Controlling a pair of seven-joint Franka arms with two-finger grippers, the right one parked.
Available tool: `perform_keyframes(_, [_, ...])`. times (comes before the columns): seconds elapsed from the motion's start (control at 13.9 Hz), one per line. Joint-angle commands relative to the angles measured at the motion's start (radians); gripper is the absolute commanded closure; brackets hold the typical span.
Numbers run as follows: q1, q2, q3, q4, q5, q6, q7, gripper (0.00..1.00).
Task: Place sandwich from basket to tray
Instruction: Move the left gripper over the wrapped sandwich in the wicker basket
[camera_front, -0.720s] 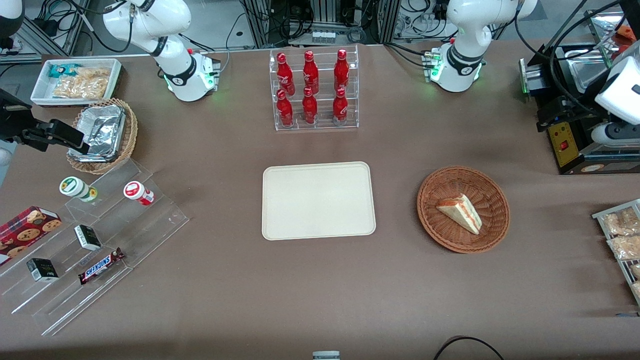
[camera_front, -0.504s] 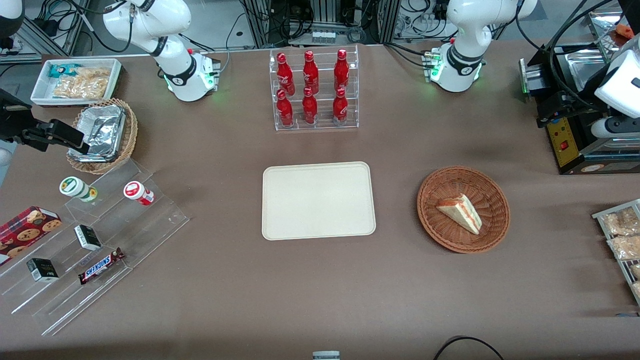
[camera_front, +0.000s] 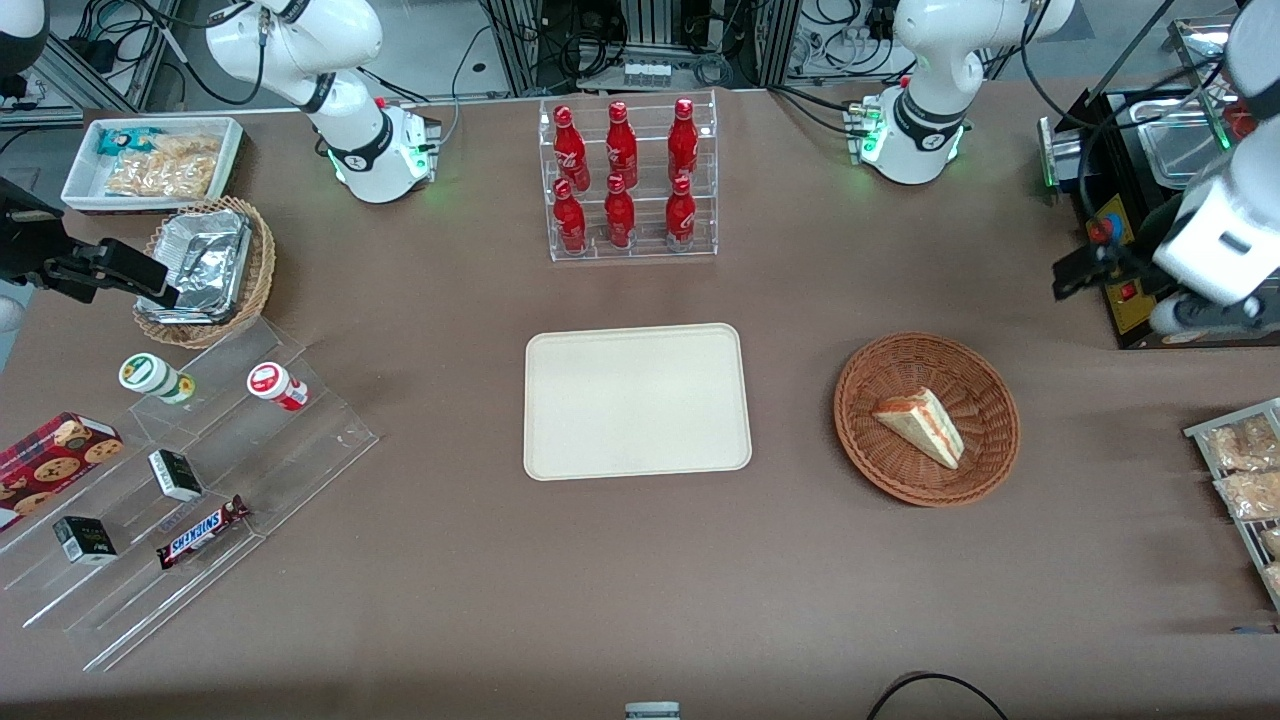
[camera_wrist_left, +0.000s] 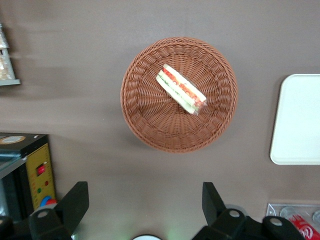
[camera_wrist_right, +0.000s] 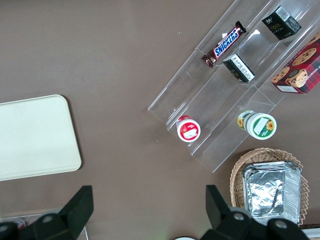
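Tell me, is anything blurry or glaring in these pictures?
Front view: the working arm's gripper is smeared by motion near the table's edge; the sandwich in the basket is sharp. Left wrist view: open jaws dark, tray bright and washed out. Right wrist view: foil container glints.

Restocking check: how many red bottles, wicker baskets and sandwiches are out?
Red bottles: 6
Sandwich: 1
Wicker baskets: 2, the sandwich's basket and the foil basket
Total: 9
The hand hovers open above the table beside the sandwich's basket.
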Motion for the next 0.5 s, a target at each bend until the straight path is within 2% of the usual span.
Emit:
perform_keyframes(0.0, [0.005,0.055,-0.010,-0.073,0.000,0.103,-0.093,0.00])
perform_keyframes(0.14, [0.002,0.055,-0.020,-0.154,0.000,0.204,-0.199,0.00])
perform_keyframes(0.43, [0.001,0.035,-0.063,-0.355,0.002,0.456,-0.576,0.00])
